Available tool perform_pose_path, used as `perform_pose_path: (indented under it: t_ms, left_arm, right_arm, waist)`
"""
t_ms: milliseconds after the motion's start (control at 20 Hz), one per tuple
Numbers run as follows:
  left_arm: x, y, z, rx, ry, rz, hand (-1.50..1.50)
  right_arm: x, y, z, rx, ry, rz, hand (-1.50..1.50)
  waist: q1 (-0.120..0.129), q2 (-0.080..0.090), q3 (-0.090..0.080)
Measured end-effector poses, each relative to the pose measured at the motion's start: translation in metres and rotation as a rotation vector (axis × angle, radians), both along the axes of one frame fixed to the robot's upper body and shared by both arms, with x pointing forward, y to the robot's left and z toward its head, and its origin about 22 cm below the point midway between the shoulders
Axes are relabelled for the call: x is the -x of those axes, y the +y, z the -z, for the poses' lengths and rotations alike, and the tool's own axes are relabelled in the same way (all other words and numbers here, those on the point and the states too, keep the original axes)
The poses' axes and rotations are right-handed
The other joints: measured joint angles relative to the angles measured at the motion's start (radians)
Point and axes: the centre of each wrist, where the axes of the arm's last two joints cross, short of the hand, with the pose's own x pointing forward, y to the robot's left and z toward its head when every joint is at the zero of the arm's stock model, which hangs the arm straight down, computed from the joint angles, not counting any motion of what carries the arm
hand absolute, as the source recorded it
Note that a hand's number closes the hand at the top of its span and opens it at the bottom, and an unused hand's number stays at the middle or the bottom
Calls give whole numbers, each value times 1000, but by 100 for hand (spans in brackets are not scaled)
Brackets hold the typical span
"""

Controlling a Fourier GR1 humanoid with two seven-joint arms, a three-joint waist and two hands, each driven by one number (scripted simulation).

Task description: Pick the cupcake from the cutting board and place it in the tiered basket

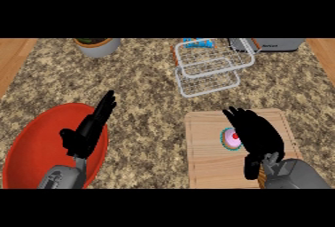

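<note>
A cupcake (230, 139) with pink top and teal wrapper sits on the wooden cutting board (209, 164) at the lower right. My right hand (260, 135) hovers over it, fingers bent downward beside and above the cupcake, hiding its right half; they are not closed around it. The white wire tiered basket (208, 71) stands at the back, beyond the board. My left hand (90, 128) is at the left, fingers straight and pointing up, over the red bowl.
A large red bowl (39, 146) lies at the lower left under the left hand. A grey plant pot (98, 46) stands at the back left and a toaster (278, 43) at the back right. Speckled granite counter (147, 106) lies between board and basket.
</note>
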Motion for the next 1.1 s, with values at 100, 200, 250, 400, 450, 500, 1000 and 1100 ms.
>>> perform_pose_path:
  t_ms: [100,200,250,400,450,500,1000,1100]
  left_arm:
    - [1,1,1,1,2,-1,0]
    - [-4,3,4,7,-5,4,0]
    - [-3,5,2,11,-6,5,0]
    - [-1,6,-2,8,-1,6,0]
    - [1,4,-1,9,1,7,0]
    - [1,4,-3,6,3,7,0]
    - [0,3,-1,5,-4,11,0]
    - [-4,6,0,3,-1,6,0]
  right_arm:
    - [2,3,9,-6,7,-1,-150]
    - [-3,0,16,-7,11,-3,-150]
    - [-5,0,22,-8,14,-2,-150]
    - [-3,1,26,-13,16,-9,-150]
    - [-3,1,31,-21,19,-11,150]
    - [-4,7,35,-36,20,-13,150]
    - [-15,5,41,-182,-83,-111,150]
    - [-12,9,43,-192,-94,-118,150]
  waist:
    - [0,0,0]
    - [0,0,0]
    - [0,0,0]
    - [0,0,0]
    - [1,0,0]
    - [1,0,0]
    - [0,-1,0]
    - [0,-1,0]
